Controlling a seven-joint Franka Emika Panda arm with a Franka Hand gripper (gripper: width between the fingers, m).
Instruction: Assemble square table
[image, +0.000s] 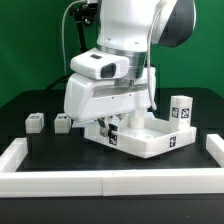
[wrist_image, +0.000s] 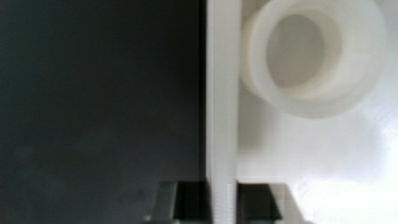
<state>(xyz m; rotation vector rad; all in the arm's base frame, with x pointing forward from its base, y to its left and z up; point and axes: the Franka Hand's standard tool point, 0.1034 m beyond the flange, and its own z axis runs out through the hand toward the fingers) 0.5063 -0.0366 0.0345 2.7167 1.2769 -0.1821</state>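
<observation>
Square table top (image: 150, 140): smooth white plastic slab on the matte black surface (image: 60, 150); its thin edge was clenched between the dark fingers of the gripper (image: 112, 128). A round recessed socket (wrist_image: 302, 60) sat just beside the grip. A chunky tagged leg (image: 180, 110) stood upright at the slab's corner toward the exterior view's right. A second leg (image: 63, 122) and a third leg (image: 35, 122) lay apart toward the exterior view's left.

Bright even light; wrist view blurry w/ glare.
</observation>
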